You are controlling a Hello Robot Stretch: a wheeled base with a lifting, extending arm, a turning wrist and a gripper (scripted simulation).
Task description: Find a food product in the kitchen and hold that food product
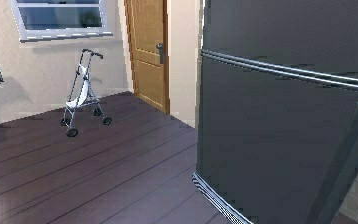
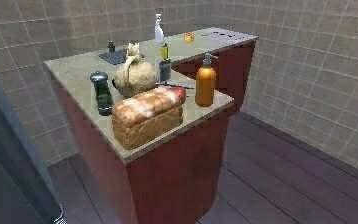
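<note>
A brown loaf of bread (image 2: 145, 115) lies at the near corner of a beige countertop (image 2: 79, 70) in the arm side view. A reddish piece (image 2: 175, 95) rests against the loaf's right end. An orange bottle (image 2: 205, 82) stands just right of that. Behind the loaf sit a tan round jug (image 2: 135, 75) and a dark jar (image 2: 101, 92). A small orange round thing (image 2: 189, 37) lies at the far end of the counter.
A dark fridge (image 1: 277, 120) takes up the forward view's right, and its edge (image 2: 7, 170) shows at the arm side view's left. Ahead are a wooden door (image 1: 149, 50), a window (image 1: 62, 18) and a wheeled walker (image 1: 84, 95) on dark plank floor. More bottles (image 2: 163, 52) stand mid-counter.
</note>
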